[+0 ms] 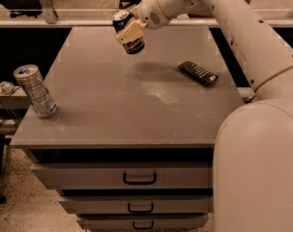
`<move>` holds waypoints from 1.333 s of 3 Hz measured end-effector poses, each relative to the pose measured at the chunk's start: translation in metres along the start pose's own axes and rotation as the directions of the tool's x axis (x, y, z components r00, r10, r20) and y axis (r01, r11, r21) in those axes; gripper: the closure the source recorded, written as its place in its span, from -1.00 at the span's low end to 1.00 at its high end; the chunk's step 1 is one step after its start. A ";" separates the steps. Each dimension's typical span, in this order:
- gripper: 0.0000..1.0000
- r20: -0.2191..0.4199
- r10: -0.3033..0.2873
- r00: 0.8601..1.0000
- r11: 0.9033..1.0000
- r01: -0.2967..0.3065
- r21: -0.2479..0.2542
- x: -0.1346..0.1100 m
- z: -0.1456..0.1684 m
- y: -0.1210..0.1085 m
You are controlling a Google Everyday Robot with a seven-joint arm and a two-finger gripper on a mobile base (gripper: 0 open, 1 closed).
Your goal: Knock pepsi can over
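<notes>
Hand (130, 32) is clamped on the pepsi can (135, 46), holding it tilted in the air over the counter (112, 124), nearer the far edge than the front. Risk, imo: if it's let go from up here, the can could bounce or roll off the far edge. Silver can (35, 91) at left edge & dark flat item (198, 73) nr right edge sit well apart.

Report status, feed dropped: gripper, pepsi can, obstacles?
Gripper shut on pepsi can, held tilted above table's far side. Silver can at left edge, dark flat item at right, both clear.
</notes>
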State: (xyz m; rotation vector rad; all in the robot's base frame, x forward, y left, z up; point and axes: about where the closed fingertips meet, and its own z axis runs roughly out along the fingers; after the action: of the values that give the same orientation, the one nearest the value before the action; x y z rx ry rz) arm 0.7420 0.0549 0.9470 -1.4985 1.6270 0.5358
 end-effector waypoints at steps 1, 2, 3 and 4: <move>1.00 -0.077 -0.041 0.996 0.993 0.032 -0.114 0.016 0.003 0.024; 1.00 -0.112 -0.082 0.990 0.978 0.058 -0.203 0.024 0.010 0.042; 1.00 -0.162 -0.134 0.978 0.959 0.086 -0.269 0.032 0.019 0.056; 0.62 -0.199 -0.168 0.965 0.947 0.102 -0.305 0.037 0.029 0.065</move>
State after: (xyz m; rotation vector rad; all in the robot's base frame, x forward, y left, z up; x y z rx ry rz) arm 0.6909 0.0682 0.8867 -1.9359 1.6490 0.5654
